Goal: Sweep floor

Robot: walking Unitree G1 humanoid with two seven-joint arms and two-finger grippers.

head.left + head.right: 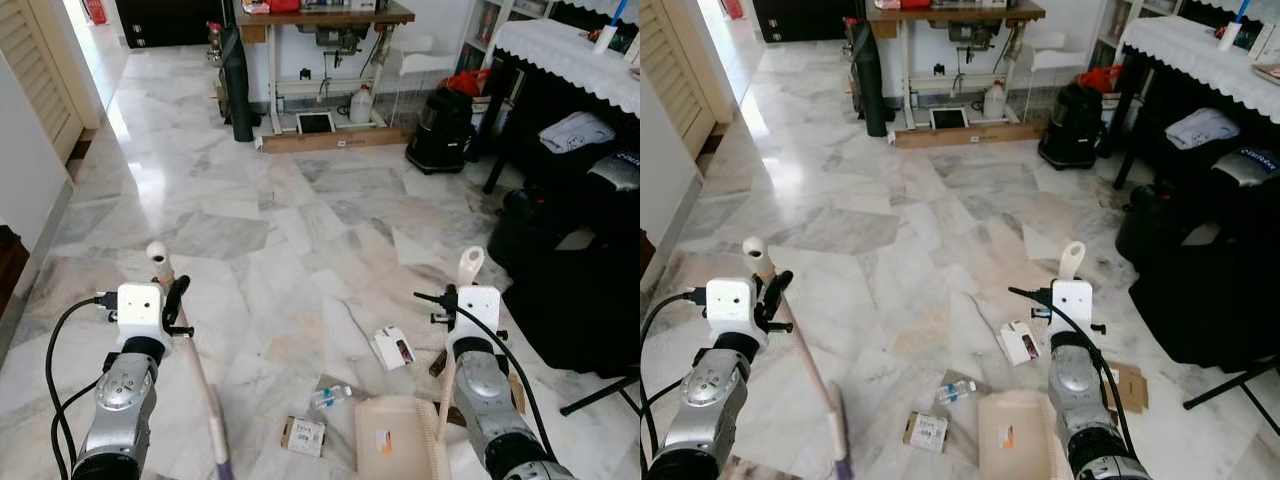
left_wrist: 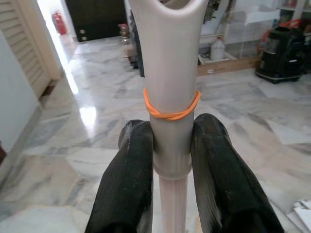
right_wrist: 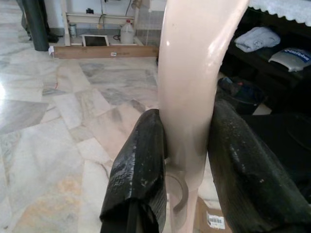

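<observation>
Left end effector (image 2: 171,160) clenched around broom handle (image 2: 171,73), right end effector (image 3: 187,160) around dustpan handle (image 3: 194,73).

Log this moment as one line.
left hand: shut on broom | right hand: shut on dustpan | litter: small bottle, box on floor

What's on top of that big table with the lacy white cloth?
On the black table draped in a white lace-edged cloth stands a small white bottle with a blue top. The rest of the tabletop runs out of view.
</observation>
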